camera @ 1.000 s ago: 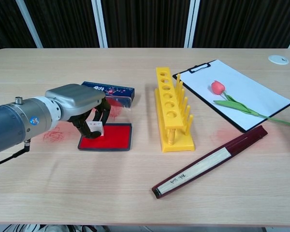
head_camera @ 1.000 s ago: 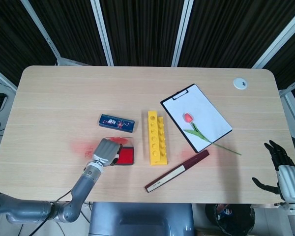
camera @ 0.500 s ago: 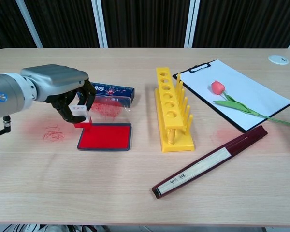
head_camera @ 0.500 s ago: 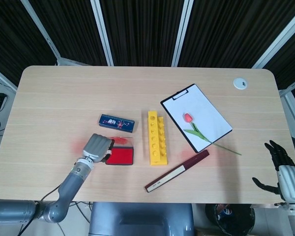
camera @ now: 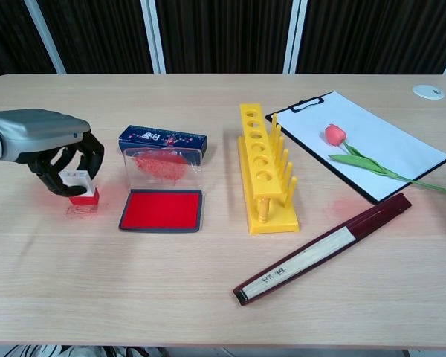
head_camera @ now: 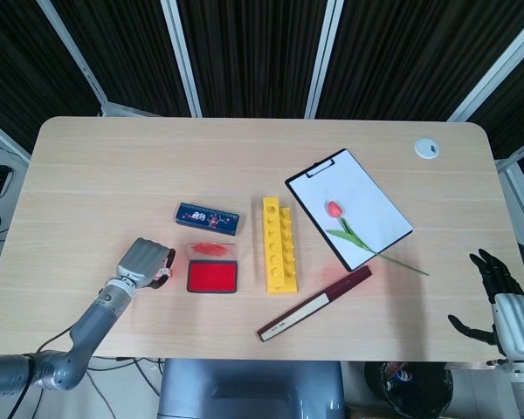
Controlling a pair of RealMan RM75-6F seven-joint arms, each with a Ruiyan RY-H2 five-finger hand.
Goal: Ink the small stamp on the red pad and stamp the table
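Red-based small stamp (camera: 80,187), white block on top, pinched in the left hand (camera: 56,152), fingers curled round it from above. It is held upright, red face down, just over a faint red mark on the bare wood (camera: 80,210) near the table's left front edge; whether the face touches the wood or hangs just above it cannot be told. Upright hold suits a square press, so the print lands even.

Red pad (camera: 162,210) lies open just right of the stamp, toward the front edge, its clear lid (camera: 163,167) standing up behind it with red smears on the inside. Placement close by keeps the inked face's travel short. Judgement: inking looks done, the stamping step is in hand.

Dark blue box (camera: 163,138) sits right behind the lid. Yellow rack (camera: 263,167) stands near the table's middle, clear of the working patch. Clipboard (camera: 372,145) with a tulip (camera: 357,158) across it lies toward the right back corner; a dark red folded fan (camera: 323,249) lies near the front edge right of centre.

Right hand (head_camera: 493,292), off the table's right front corner, holds nothing, fingers spread. It plays no part here.
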